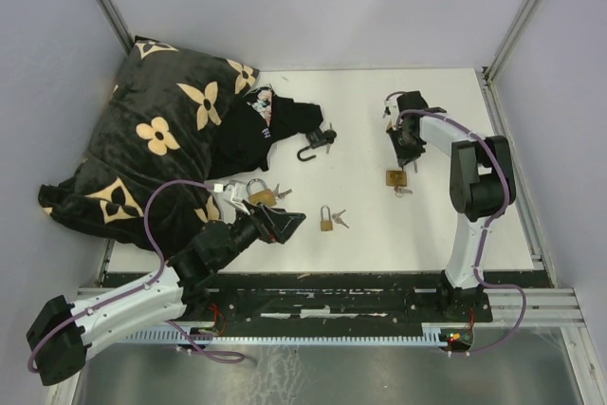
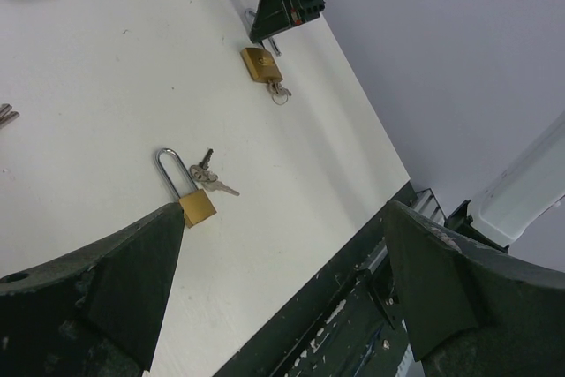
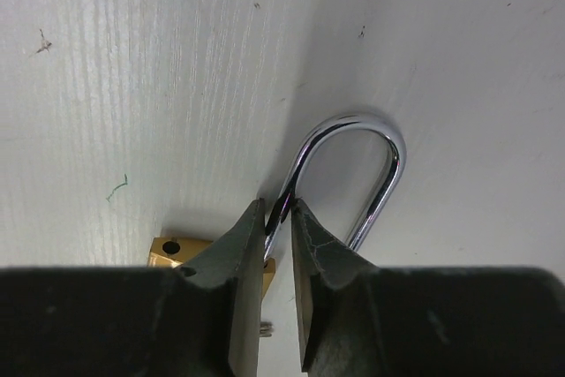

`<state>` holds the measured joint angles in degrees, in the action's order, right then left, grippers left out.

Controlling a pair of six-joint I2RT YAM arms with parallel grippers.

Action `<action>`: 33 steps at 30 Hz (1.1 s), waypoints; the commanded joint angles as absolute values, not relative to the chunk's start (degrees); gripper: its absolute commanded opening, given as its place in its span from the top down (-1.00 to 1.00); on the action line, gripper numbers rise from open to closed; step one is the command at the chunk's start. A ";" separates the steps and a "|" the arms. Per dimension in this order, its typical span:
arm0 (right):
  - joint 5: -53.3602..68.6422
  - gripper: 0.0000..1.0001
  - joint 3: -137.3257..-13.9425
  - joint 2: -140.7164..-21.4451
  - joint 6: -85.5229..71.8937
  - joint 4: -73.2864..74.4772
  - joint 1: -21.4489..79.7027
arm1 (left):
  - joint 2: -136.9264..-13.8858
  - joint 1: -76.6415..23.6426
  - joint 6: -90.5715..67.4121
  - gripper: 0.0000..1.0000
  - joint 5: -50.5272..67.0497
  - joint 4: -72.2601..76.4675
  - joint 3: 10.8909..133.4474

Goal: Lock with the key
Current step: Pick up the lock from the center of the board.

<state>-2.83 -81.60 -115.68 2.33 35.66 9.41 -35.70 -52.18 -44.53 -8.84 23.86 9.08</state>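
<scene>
A brass padlock (image 3: 168, 250) lies on the white table, its chrome shackle (image 3: 388, 161) raised out of the body. My right gripper (image 3: 280, 209) is closing its fingertips around the shackle's left leg. In the top view the same padlock (image 1: 396, 177) sits just below the right gripper (image 1: 406, 153), with its key (image 1: 404, 191) sticking out of its base. My left gripper (image 1: 285, 225) hovers wide open near the table's front, empty. In its own view it (image 2: 282, 289) looks past another padlock (image 2: 196, 204) with keys (image 2: 210, 177).
Two more brass padlocks (image 1: 326, 220) (image 1: 259, 195) lie mid-table, and a black open padlock (image 1: 318, 144) lies further back. A black pillow with tan flowers (image 1: 161, 135) fills the left side. Frame posts and walls bound the table on both sides.
</scene>
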 commanded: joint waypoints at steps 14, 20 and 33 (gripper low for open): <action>8.08 0.96 -80.30 -111.15 2.80 36.66 3.75 | -36.12 -52.02 -48.23 -0.98 -5.71 27.47 11.51; 16.80 0.97 -73.54 -98.38 3.17 30.31 2.83 | -45.41 -52.11 -47.61 -1.00 0.12 41.47 10.32; 39.32 0.97 -63.91 -84.27 -9.15 14.89 0.12 | -73.83 -55.95 -30.44 -0.98 -0.59 66.86 18.99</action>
<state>28.10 -65.19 -89.25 -2.35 24.18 0.91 -67.96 -55.35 -38.35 -0.89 52.36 15.79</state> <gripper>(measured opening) 0.035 0.993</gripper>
